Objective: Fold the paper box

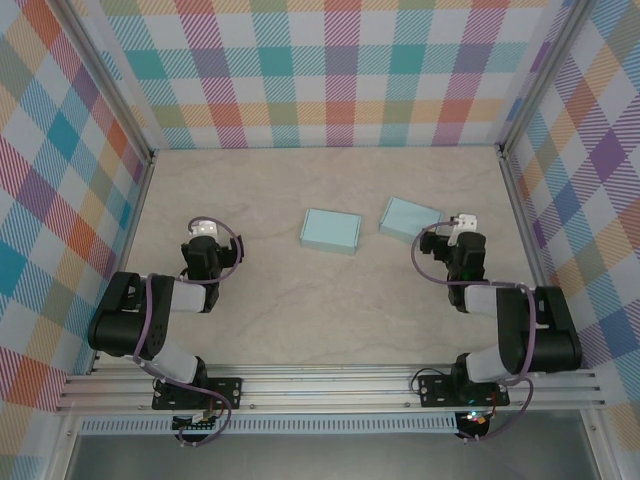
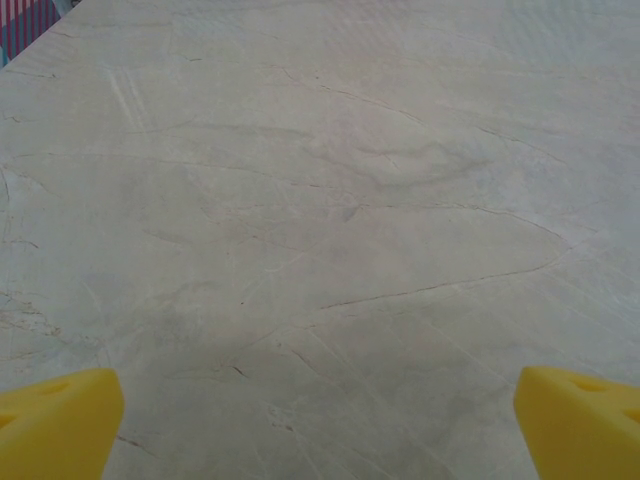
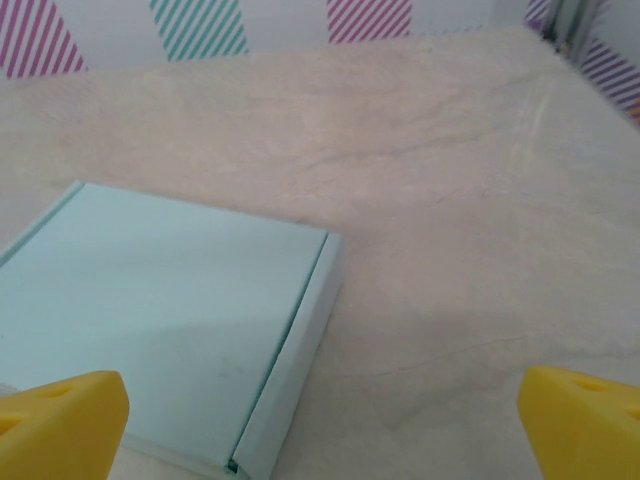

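Near the middle of the tabletop (image 1: 300, 310) lies one light-blue paper box (image 1: 330, 231). A second paper box (image 1: 408, 217) lies nearer the right edge, just ahead of the right gripper (image 1: 466, 221), probably staged within that arm's reach. The right gripper's fingers (image 3: 60, 425) are spread wide and hold nothing; one overlaps that box's near edge, contact undeterminable. The left gripper (image 1: 203, 230) is likewise spread and empty over bare tabletop, well apart from both boxes.

1 paper box (image 3: 170, 300) runs off the left edge, its near edge partly behind one of the right gripper's fingers (image 3: 60, 425).
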